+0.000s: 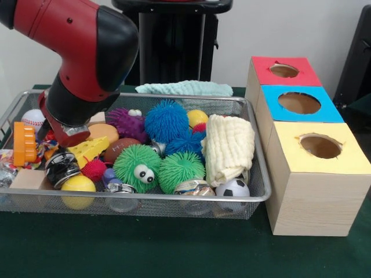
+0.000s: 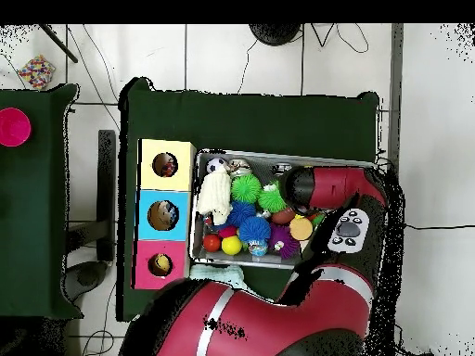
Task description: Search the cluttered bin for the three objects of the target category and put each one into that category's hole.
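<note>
Currently the arm [image 1: 81, 63] reaches down into the bin [image 1: 145, 197] at its end farthest from the boxes, presumably to dig there; its jaws are buried among toys, so I cannot tell how they stand. Bin sits mid-bench, wooden boxes just beside it. Yellow-topped hole [image 1: 320, 146] lies nearest the front bench edge and looks clear. Cream folded cloth [image 1: 230, 147], a likely target, rests at the bin's box end, well apart from the arm. Puffer balls [image 1: 167, 120] crowd between.
</note>
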